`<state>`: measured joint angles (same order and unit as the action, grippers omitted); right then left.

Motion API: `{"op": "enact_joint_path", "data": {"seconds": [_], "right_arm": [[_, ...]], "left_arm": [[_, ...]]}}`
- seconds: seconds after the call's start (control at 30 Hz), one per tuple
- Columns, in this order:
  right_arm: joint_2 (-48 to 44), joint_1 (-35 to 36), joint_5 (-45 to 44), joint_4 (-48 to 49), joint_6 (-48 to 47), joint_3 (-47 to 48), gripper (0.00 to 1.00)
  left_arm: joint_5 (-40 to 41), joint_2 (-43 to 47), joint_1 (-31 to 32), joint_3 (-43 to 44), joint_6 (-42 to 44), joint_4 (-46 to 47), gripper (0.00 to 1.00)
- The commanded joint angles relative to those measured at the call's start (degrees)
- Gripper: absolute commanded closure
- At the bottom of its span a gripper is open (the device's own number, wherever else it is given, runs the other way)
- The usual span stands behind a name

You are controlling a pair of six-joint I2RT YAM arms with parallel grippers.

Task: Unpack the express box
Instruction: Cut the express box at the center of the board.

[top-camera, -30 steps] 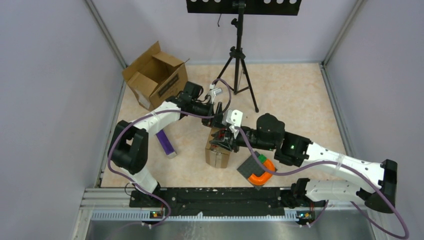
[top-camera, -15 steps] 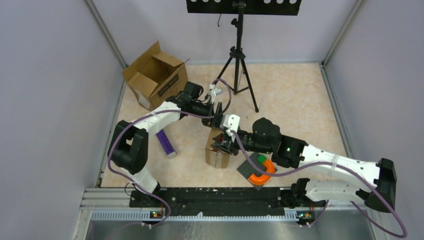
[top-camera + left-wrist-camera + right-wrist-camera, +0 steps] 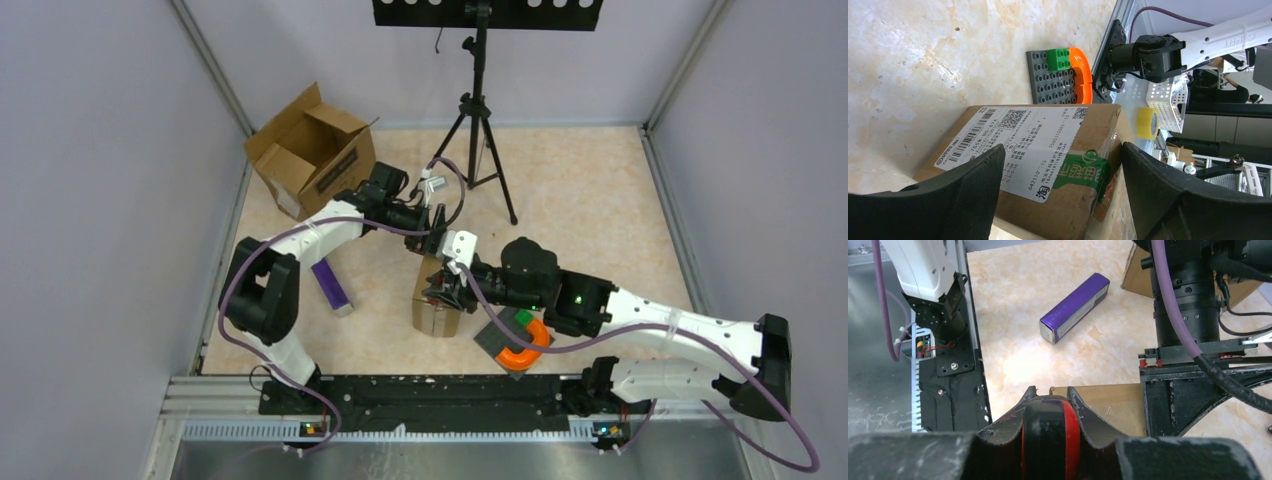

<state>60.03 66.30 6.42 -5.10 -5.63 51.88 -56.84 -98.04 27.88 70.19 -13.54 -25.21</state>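
right gripper [image 3: 1050,395]: clamps red-black tool [image 3: 1050,440], sits lower over express box [image 3: 1038,132] than before | left gripper [image 3: 1060,172]: gapes astride box, empty | likely nearing tape [image 3: 1084,165] cut

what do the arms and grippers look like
The left arm and right arm have white links, black joints and a purple cable each. The right shows a green light. The left gripper and right gripper have curved black fingers.

The express box [image 3: 437,303] is a small brown cardboard carton standing on the worktop [image 3: 590,190] just beside the grey stud plate [image 3: 497,338]. A white barcoded shipping label [image 3: 1018,135] covers one face, and green tape [image 3: 1083,170] wraps over its edge.
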Motion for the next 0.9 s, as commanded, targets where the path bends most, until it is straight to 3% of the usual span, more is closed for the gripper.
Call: {"op": "enact_joint_path", "data": {"seconds": [0.0,0.3,0.87], "right_arm": [[-2.3,1.1,-1.9,-0.7,-1.5,5.6,1.00],[-2.5,1.1,-2.8,-5.3,-2.5,8.5,1.00],[-6.1,1.1,-3.8,-5.0,0.0,6.8,1.00]], "left_arm": [[10.5,-4.2,0.4,-2.0,7.0,-5.0,0.14],[10.1,-4.8,0.3,-1.8,7.2,-4.7,0.14],[9.8,-5.1,0.2,-2.2,7.0,-4.1,0.15]]}}
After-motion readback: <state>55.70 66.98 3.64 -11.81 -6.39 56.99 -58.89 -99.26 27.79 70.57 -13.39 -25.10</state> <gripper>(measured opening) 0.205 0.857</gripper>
